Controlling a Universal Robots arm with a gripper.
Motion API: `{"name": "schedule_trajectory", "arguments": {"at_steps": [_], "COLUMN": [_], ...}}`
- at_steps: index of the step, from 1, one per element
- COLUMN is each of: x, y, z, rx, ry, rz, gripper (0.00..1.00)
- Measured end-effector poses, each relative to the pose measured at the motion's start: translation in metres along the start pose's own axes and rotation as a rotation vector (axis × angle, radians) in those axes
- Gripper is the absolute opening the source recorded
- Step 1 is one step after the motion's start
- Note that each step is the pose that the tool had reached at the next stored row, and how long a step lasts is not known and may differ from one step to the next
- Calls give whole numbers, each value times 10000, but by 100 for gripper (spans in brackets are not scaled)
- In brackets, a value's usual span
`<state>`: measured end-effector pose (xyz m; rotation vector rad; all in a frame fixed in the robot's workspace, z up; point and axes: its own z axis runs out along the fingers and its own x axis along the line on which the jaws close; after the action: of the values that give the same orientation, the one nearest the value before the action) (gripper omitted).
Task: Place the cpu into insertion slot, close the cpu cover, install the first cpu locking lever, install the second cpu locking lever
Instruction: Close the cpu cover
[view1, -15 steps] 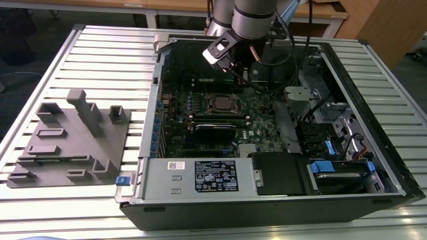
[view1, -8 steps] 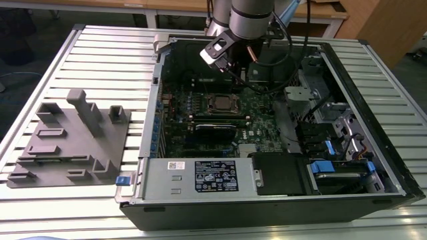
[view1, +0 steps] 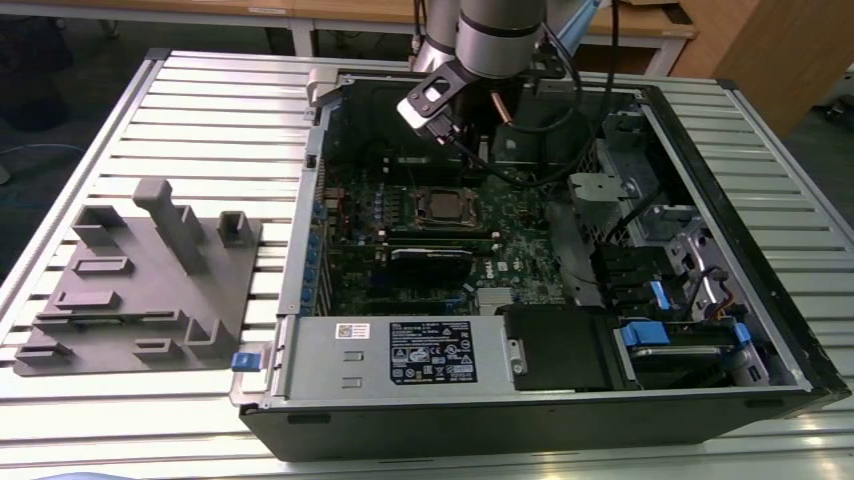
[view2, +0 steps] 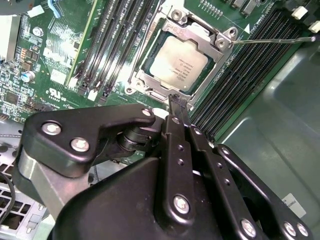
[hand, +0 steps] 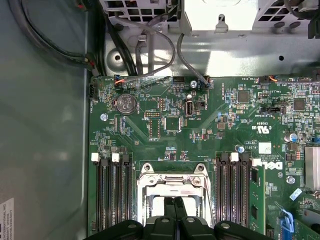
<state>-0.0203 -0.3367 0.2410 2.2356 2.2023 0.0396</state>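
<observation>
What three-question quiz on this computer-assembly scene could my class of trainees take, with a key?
1. True or false: in the second wrist view, the cpu lies framed by the cpu cover, which is down over it.
2. In the exterior view, on which side of the computer case does the grey fixture plate lie? A) the exterior view's left B) the exterior view's right C) inside the case
3. Fill in: in the second wrist view, the claw has its tip nearest the edge of the ____.

Key: 1 true; 2 A; 3 cpu cover.
</observation>
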Motion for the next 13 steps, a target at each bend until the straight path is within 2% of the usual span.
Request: {"name": "schedule_trajectory", "arguments": {"at_steps": [13], "x": [-2], "y": [-112], "z": [14], "rx": [0], "ry": [0], "rz": [-1], "gripper": [11]}}
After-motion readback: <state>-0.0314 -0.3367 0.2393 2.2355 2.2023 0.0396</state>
